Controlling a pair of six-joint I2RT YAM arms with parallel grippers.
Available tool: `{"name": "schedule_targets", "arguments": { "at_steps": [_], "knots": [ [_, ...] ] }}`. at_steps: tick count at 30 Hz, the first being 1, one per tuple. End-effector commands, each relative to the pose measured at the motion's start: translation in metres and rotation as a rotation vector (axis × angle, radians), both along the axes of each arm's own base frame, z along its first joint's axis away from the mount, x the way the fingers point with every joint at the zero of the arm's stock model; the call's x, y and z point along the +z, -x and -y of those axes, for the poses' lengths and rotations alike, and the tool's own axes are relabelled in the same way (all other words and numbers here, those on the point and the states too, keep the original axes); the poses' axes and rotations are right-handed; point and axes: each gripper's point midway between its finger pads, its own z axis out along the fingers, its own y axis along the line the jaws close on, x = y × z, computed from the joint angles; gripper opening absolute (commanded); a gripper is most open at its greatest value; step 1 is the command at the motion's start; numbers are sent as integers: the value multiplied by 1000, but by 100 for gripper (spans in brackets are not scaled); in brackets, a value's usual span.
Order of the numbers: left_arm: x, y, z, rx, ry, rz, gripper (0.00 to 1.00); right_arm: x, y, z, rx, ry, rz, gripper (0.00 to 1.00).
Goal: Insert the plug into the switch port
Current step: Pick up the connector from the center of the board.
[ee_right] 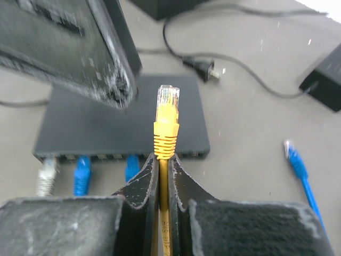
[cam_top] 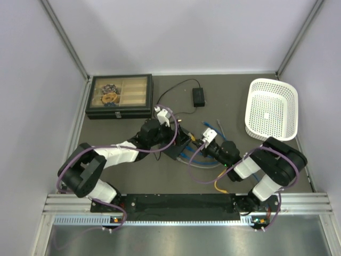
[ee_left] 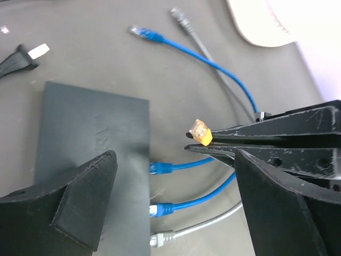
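Note:
The switch is a flat dark grey box; it also shows in the right wrist view and, mostly hidden under the left arm, in the top view. Its port edge holds two blue plugs and a grey plug. My right gripper is shut on the yellow cable, and the yellow plug sticks out towards the port edge, a short way off it. The yellow plug also shows in the left wrist view. My left gripper is open above the switch.
A loose blue plug and a loose grey plug lie beyond the switch. A black power brick with a thin lead, a compartment case at the back left and a white basket at the back right.

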Motion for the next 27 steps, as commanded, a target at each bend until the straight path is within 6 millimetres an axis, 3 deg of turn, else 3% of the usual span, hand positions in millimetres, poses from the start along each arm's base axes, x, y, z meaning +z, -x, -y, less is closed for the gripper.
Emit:
{"name": "schedule_targets", "arguments": {
  "at_steps": [1,7,10,13,14,17,18,21,24,27],
  "knots": [
    [29,0,14,-64,144,80,94,72,2,-18,61,-199,152,0],
    [39,-1,26,-111,236,90,87,75,6,-24,95,-218,127,0],
    [38,0,31,-134,258,80,77,77,8,-25,103,-231,122,0],
    [36,2,31,-146,271,60,61,78,8,-24,104,-233,120,0],
    [35,2,31,-141,271,54,49,78,7,-24,101,-232,121,0],
    [36,1,29,-130,275,43,35,76,7,-23,101,-232,114,0],
    [37,1,28,-127,277,42,22,77,7,-23,101,-234,115,0],
    [33,0,27,-100,280,7,3,78,8,-23,103,-240,120,0],
    [29,0,26,-69,295,-48,0,82,10,-22,109,-252,136,9],
    [24,1,25,-38,325,-114,0,86,13,-19,109,-268,159,26]
  ]
}}
